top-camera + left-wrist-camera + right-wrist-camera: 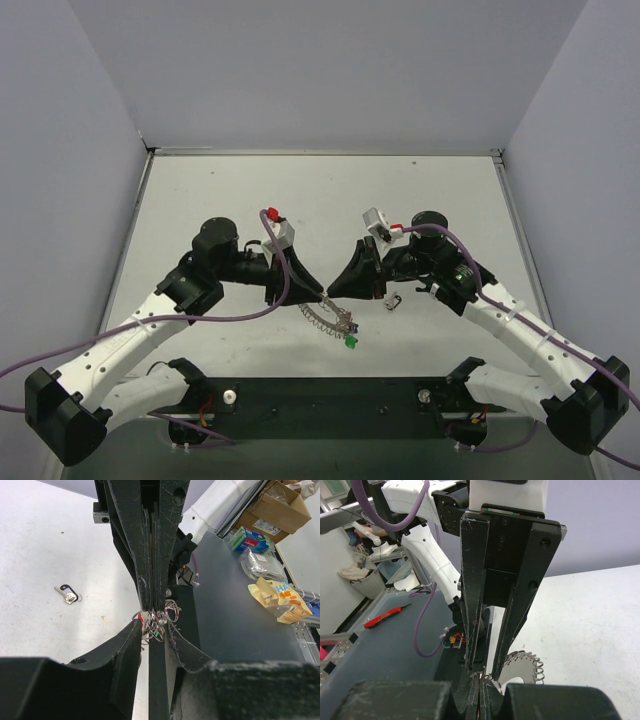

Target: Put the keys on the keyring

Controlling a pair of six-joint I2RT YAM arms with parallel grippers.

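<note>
The keyring [322,318] was seen near the middle of the table [250,190], right where the two arms met. Its coiled silver links trailed from the meeting fingertips toward the arms' bases. A green-headed key [351,342] was seen at the end of the loop farthest from the tips. The loop was lifted off the table.

The fingers of the right gripper [152,606] were nearly closed. In the left wrist view a bunch of links and key heads was gathered directly at their tips, so the keyring was judged to be pinched there.

The fingers of the left gripper [483,669] were held apart, one on each side of the right gripper's nearly closed tips and of the bunched links. The keyring was thus placed between them. Whether either finger touched the metal could not be made out.

A black-headed key [67,594] was seen lying alone on the table, near the right gripper and apart from the keyring.
</note>
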